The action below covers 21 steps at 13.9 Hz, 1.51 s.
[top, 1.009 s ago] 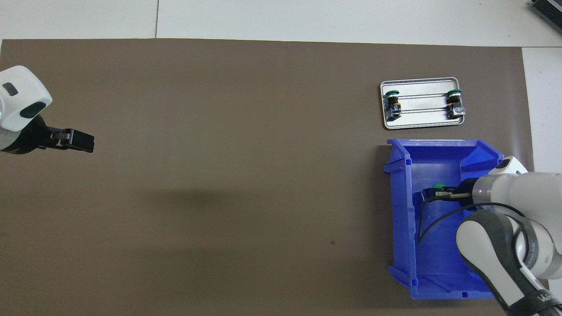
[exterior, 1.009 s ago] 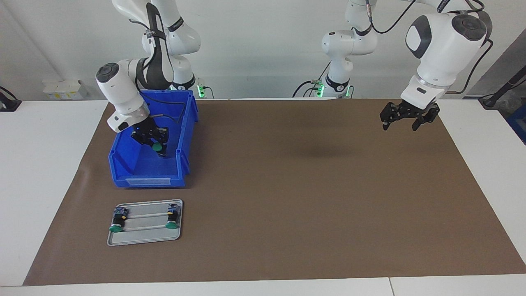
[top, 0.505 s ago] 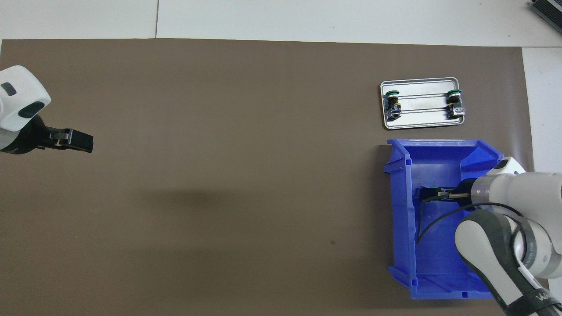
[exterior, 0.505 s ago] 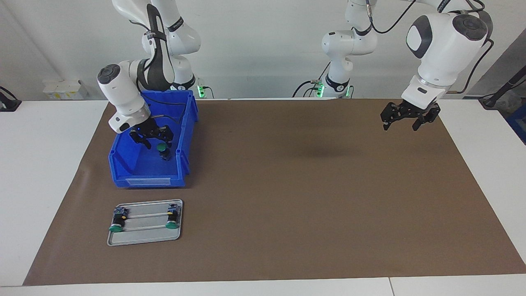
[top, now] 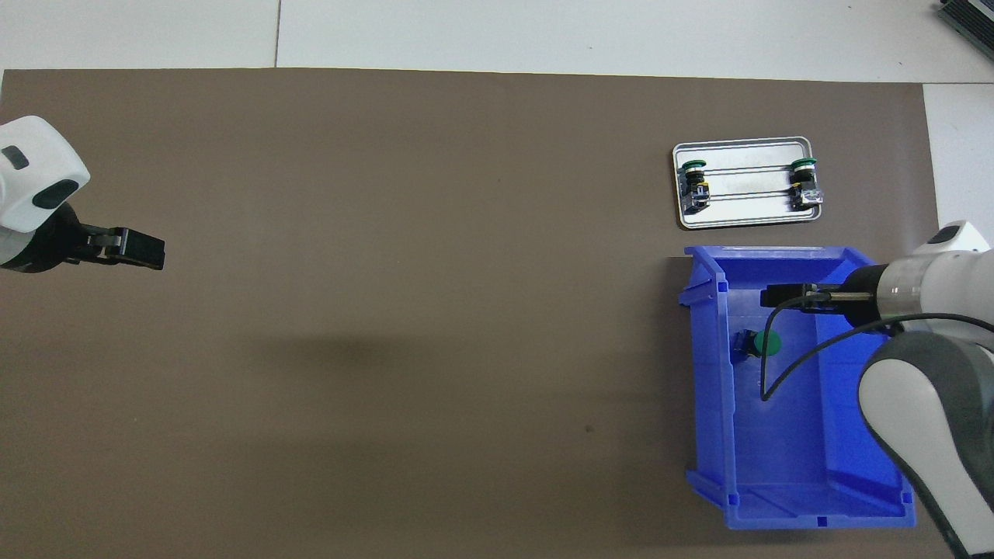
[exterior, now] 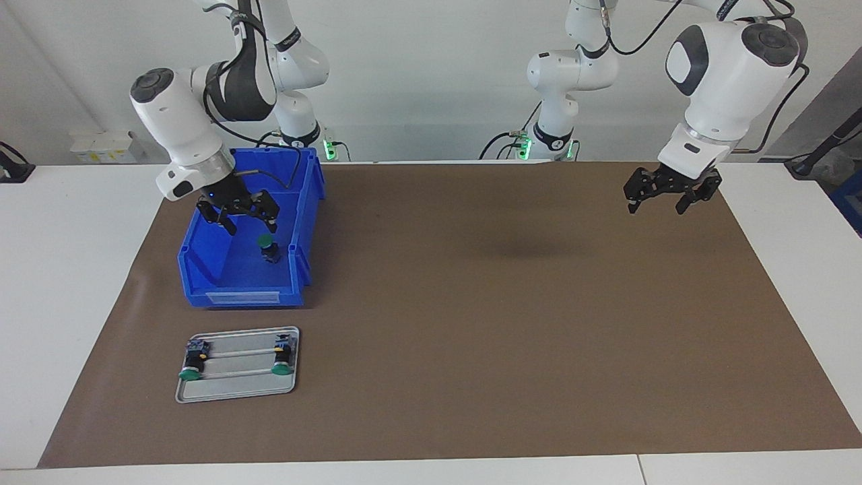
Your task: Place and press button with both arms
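Button: we see it lying loose in the blue bin, at the bench's right-arm end.
Right pincer: open, empty, above bin.
Left pincer: open, waiting.
Regrasp: we centre over the body, descend straight, close squarely.

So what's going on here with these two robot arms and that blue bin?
The right gripper hangs with open jaws over the blue bin, holding nothing. A green-capped button sits inside the bin just below it. Two more buttons lie on a metal tray farther from the robots than the bin. The left gripper waits, open and empty, over the brown mat at its end of the table.
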Available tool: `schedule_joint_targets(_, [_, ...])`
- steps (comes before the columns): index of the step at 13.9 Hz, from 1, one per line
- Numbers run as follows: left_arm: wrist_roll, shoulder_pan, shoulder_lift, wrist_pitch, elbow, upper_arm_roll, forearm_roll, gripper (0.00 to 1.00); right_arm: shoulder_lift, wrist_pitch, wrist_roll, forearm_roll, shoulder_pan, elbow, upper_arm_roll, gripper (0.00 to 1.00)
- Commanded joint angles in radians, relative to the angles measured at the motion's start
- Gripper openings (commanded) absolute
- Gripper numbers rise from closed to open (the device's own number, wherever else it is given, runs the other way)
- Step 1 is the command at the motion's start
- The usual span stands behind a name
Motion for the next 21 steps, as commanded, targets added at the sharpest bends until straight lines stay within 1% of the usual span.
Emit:
schedule_joint_targets(1, [-0.003, 0.012, -0.032, 0.012, -0.035, -0.006, 0.009, 1.0, 0.015, -0.126, 0.089, -0.106, -0.002, 0.149, 0.008, 0.99])
schedule_joint_targets(3, [-0.003, 0.012, -0.032, 0.012, -0.037, -0.006, 0.009, 1.0, 0.041, -0.215, 0.134, -0.132, 0.005, 0.249, 0.009, 0.99])
schedule_joint_targets(6, [-0.003, 0.012, -0.032, 0.012, -0.035, -0.006, 0.009, 1.0, 0.09, -0.287, 0.154, -0.149, 0.028, 0.368, 0.008, 0.99])
schedule_joint_targets(7, [-0.003, 0.012, -0.032, 0.012, -0.035, -0.006, 0.01, 1.0, 0.118, -0.342, 0.152, -0.144, 0.025, 0.436, 0.008, 0.99])
schedule_joint_targets(9, [-0.003, 0.012, -0.032, 0.012, -0.035, -0.006, 0.01, 1.0, 0.179, -0.518, 0.142, -0.147, 0.003, 0.609, 0.006, 0.99])
schedule_joint_targets(10, [-0.003, 0.012, -0.032, 0.012, -0.035, -0.006, 0.009, 1.0, 0.21, -0.585, 0.134, -0.154, 0.0, 0.683, 0.002, 0.99])
schedule_joint_targets(11, [-0.003, 0.012, -0.032, 0.012, -0.035, -0.006, 0.01, 1.0, 0.218, -0.629, 0.119, -0.169, -0.006, 0.723, 0.002, 0.99])
schedule_joint_targets(12, [-0.003, 0.012, -0.032, 0.012, -0.035, -0.006, 0.009, 1.0, 0.218, -0.648, 0.103, -0.19, -0.005, 0.731, 0.003, 0.99])
schedule_joint_targets(14, [-0.003, 0.012, -0.032, 0.012, -0.035, -0.006, 0.009, 1.0, 0.218, -0.644, 0.088, -0.175, -0.015, 0.714, 0.003, 1.0])
schedule_joint_targets(16, [-0.002, 0.012, -0.033, 0.009, -0.035, -0.006, 0.01, 1.0, 0.212, -0.644, 0.022, -0.177, -0.023, 0.697, 0.002, 1.0])
schedule_joint_targets(21, [-0.014, 0.01, -0.033, 0.009, -0.034, -0.006, 0.009, 1.0, 0.204, -0.639, 0.011, -0.192, -0.009, 0.68, 0.005, 1.0])
